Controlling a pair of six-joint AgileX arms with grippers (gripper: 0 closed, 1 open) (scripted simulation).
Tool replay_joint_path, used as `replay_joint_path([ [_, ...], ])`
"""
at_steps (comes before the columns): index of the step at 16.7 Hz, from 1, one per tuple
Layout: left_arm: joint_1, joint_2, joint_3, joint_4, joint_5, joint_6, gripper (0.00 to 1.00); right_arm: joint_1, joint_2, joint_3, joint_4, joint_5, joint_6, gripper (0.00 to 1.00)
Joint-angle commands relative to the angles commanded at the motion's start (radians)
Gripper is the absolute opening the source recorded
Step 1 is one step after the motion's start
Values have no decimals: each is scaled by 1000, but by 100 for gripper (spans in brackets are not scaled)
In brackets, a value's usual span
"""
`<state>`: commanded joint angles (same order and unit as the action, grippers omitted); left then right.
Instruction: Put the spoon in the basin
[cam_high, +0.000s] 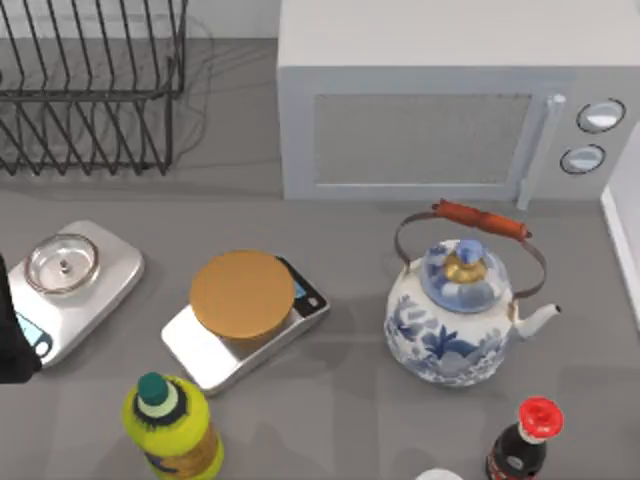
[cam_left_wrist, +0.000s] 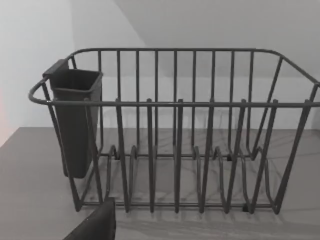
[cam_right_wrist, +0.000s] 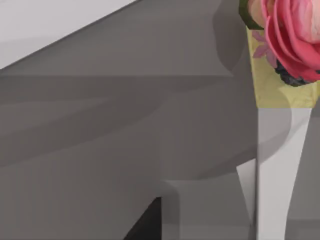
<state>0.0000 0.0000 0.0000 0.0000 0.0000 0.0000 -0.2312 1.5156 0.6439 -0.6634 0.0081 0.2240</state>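
Observation:
The spoon and the basin are out of view. My left arm shows as a dark shape at the table's left edge, beside a silver scale. A dark part of my left gripper pokes into the left wrist view, which faces the wire dish rack and its dark cutlery cup. In the right wrist view a dark sliver of my right gripper sits over grey tabletop, near a vase holding a pink flower.
The dish rack stands back left and a microwave back right. A silver scale with a round glass dish sits left; a second scale carries a brown disc. A blue-white kettle, a yellow bottle and a red-capped bottle stand in front.

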Motion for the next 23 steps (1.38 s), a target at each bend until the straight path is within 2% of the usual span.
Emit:
replay_joint_path([
  [3, 0, 0, 0, 0, 0, 0, 100, -2, -24, 55, -71, 1, 0, 0],
  [10, 0, 0, 0, 0, 0, 0, 100, -4, -151, 258, -424, 0, -7, 0],
  [18, 0, 0, 0, 0, 0, 0, 100, -3, -161, 292, -460, 0, -4, 0],
  [23, 0, 0, 0, 0, 0, 0, 100, 0, 20, 502, -540, 1, 12, 0],
])
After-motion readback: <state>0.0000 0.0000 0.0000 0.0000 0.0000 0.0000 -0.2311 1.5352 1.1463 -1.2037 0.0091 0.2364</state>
